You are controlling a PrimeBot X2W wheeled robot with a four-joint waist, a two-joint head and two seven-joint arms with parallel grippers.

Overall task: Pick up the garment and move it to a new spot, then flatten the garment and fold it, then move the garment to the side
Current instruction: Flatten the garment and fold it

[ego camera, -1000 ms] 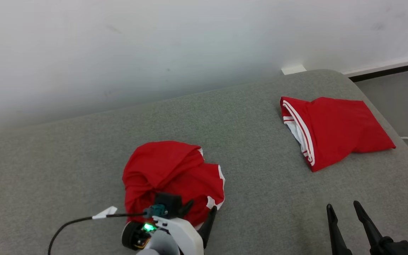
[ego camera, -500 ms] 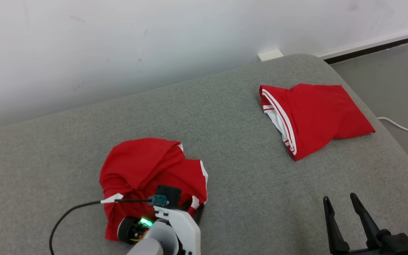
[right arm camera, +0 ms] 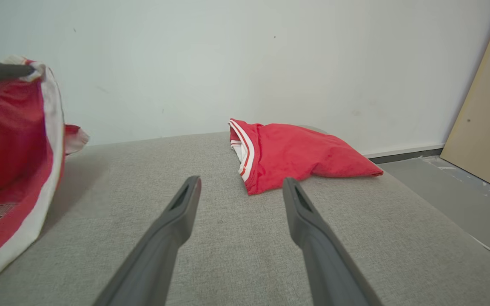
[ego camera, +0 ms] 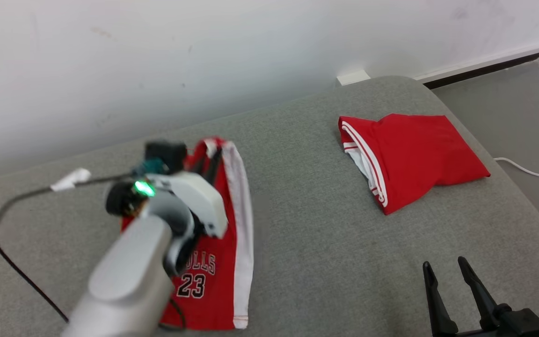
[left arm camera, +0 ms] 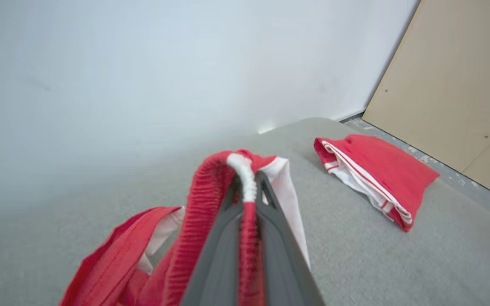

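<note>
Red jersey (ego camera: pixel 213 276), hanging left of folded red garment (ego camera: pixel 414 150): left gripper (left arm camera: pixel 247 180) jaws clamped on hem; right gripper (ego camera: pixel 442 269) jaws wide, empty. Pickup done; placing, flattening, folding, side-move pending

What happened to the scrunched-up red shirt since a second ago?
The left gripper closed on the red jersey and raised it from the grey cushion; the heap now hangs open, showing 23. The right gripper stayed open and idle, and the folded red garment stayed put; only the camera shifted.
</note>
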